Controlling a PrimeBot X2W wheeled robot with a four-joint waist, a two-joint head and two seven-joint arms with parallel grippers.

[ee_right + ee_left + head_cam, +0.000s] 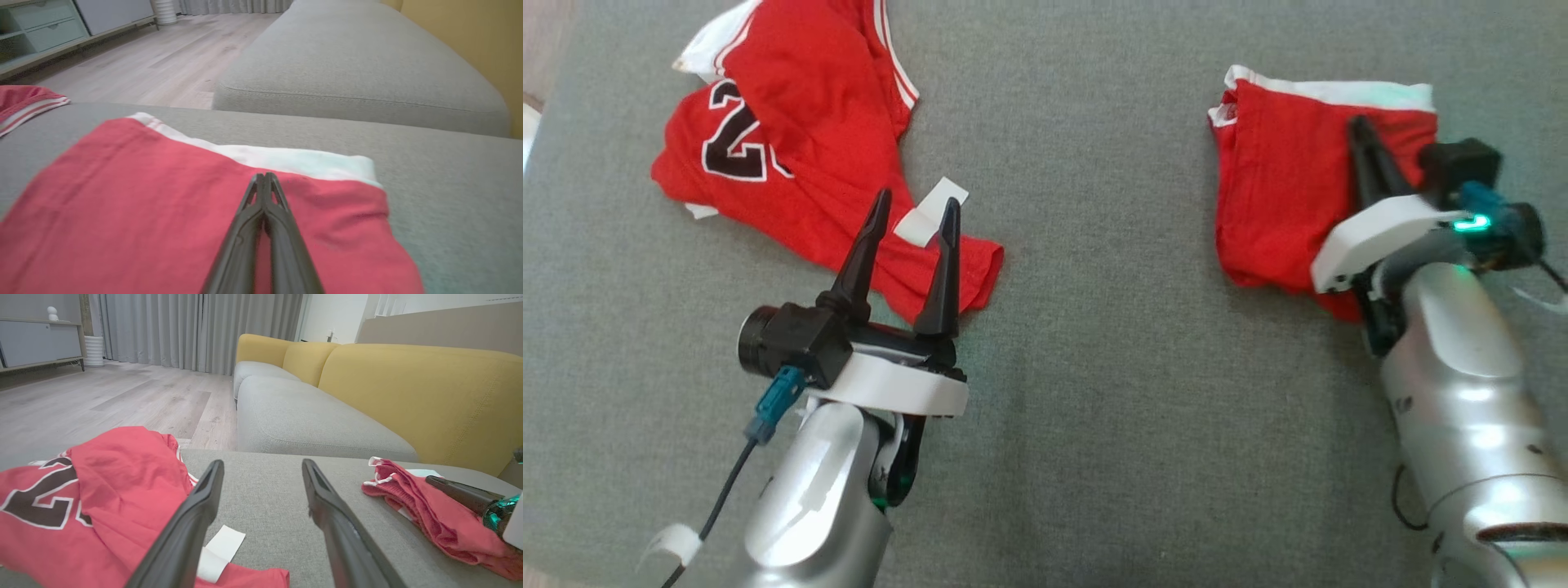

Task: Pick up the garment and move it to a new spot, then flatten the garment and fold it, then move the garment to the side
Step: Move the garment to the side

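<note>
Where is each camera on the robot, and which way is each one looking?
Head view: on the robot's head, looking down at the grey cushion; both arms show, left gripper open, right gripper shut.
Left wrist view: on the left wrist, looking along its open fingers toward the yellow sofa.
Right wrist view: on the right wrist, looking along its shut fingers over the folded red garment.
Shared: both wrist views show the sofa; head and left wrist views both show the numbered jersey.

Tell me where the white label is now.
In the head view, the white label lies on the robot's left, at the jersey's lower edge on the grey cushion, seen between the left gripper's open fingers.
</note>
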